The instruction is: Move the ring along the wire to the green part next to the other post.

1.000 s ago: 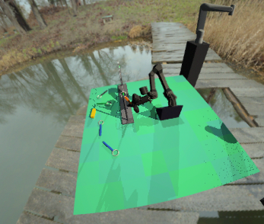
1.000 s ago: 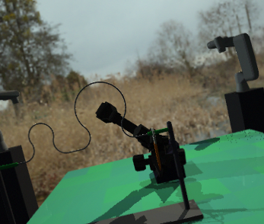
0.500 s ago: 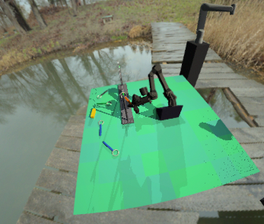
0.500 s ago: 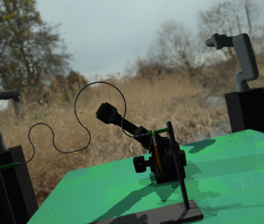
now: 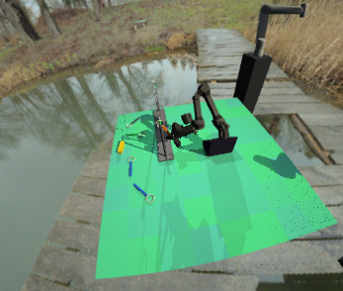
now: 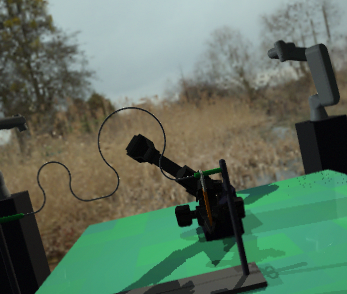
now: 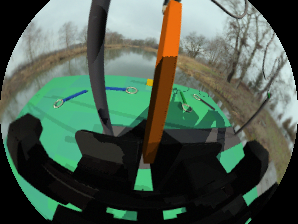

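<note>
The ring (image 6: 201, 174) hangs around the wire at the inner end of the green part (image 6: 213, 171) beside the right post (image 6: 235, 225) in the exterior view. Its orange handle (image 5: 165, 129) (image 6: 206, 200) (image 7: 165, 70) slants down from it. My gripper (image 6: 210, 218) (image 7: 147, 123) is shut on the lower end of the handle. The near post (image 7: 97, 60) stands left of the handle in the wrist view. The thin grey wire (image 6: 132, 107) loops away to the other green part (image 6: 11, 218) at the left post (image 6: 8, 255). Exact ring clearance from the wire is too small to tell.
The posts stand on a grey base (image 5: 167, 154) (image 6: 212, 282). Blue-handled rings (image 5: 130, 167) (image 5: 141, 191), a green-handled ring (image 5: 134, 135), a dark-handled ring (image 5: 133, 121) and a yellow block (image 5: 121, 146) lie beyond the base. Other grey arms stand on dark pedestals (image 6: 329, 147) at the back.
</note>
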Tool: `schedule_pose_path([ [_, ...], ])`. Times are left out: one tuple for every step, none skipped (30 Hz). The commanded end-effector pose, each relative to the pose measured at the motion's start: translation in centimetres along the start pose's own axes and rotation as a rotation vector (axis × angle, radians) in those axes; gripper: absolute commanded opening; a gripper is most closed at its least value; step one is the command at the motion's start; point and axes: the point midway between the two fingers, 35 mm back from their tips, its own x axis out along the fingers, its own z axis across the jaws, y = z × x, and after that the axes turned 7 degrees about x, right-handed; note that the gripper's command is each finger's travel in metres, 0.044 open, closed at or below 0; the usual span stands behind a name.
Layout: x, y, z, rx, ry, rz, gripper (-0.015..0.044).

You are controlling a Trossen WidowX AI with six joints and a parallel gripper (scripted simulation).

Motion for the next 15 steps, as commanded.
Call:
schedule_pose_path([
  [0.0, 0.0, 0.0, 0.000, 0.000, 0.000, 0.0034],
  [0.0, 0.0, 0.0, 0.000, 0.000, 0.000, 0.0060],
  [0.0, 0.0, 0.0, 0.000, 0.000, 0.000, 0.0086],
  [0.0, 0.0, 0.0, 0.000, 0.000, 0.000, 0.0113],
  [-0.1, 0.0, 0.0, 0.000, 0.000, 0.000, 0.0139],
  [-0.2, 0.0, 0.0, 0.000, 0.000, 0.000, 0.0160],
  [-0.4, 0.0, 0.0, 0.000, 0.000, 0.000, 0.0160],
  [-0.7, -0.1, 0.0, 0.000, 0.000, 0.000, 0.0160],
  [-1.0, -0.1, 0.0, -0.001, -0.001, 0.000, 0.0160],
  [-1.4, -0.1, 0.1, -0.001, -0.001, 0.001, 0.0160],
  [-1.8, -0.1, 0.1, -0.001, -0.002, 0.001, 0.0160],
  [-2.2, -0.1, 0.1, -0.001, -0.002, 0.001, 0.0160],
  [-2.7, -0.1, 0.1, -0.002, -0.002, 0.001, 0.0160],
  [-3.1, -0.1, 0.1, -0.002, -0.003, 0.001, 0.0160],
  [-3.5, -0.1, 0.1, -0.002, -0.003, 0.001, 0.0160],
])
